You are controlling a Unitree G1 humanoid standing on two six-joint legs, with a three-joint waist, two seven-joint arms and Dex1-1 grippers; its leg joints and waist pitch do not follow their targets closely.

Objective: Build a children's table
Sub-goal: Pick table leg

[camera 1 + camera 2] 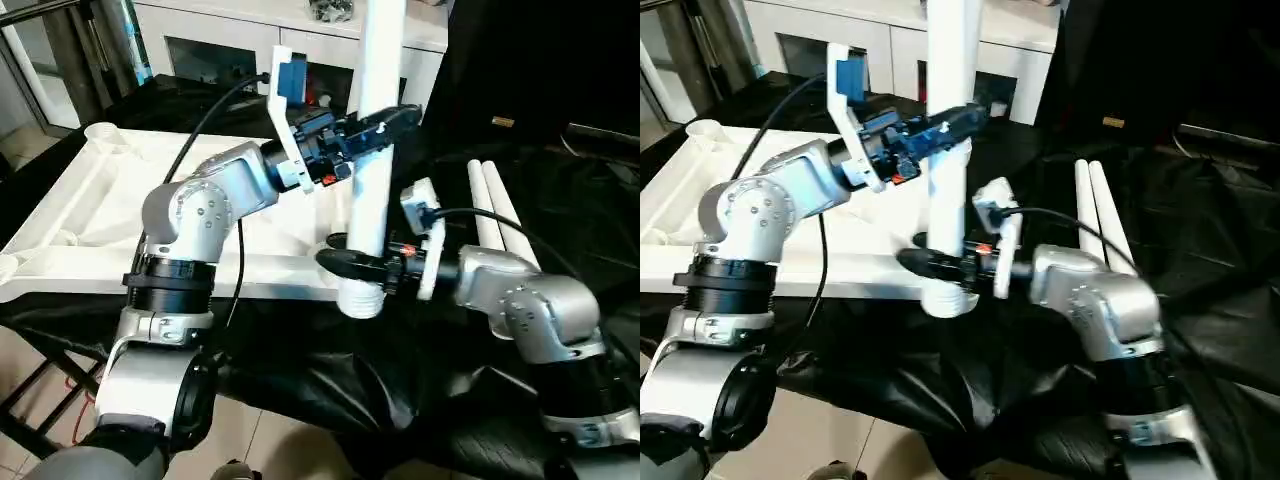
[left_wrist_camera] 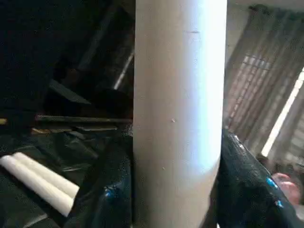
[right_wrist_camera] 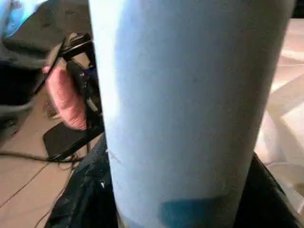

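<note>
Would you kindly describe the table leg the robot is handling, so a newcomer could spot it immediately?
Start at the white tabletop lying upside down on the black-covered bench. At its near right corner one white leg stands upright, with the left hand high on it and the right hand low. The two spare legs lie flat to its right.

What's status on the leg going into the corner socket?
Left gripper clamped high on upright leg, right gripper low. Leg foot at near corner of tabletop. Two spare legs lying aside.

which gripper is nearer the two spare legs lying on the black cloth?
Right. The right gripper holds the upright leg low, beside the spare legs; the left gripper grips it higher, farther off.
</note>
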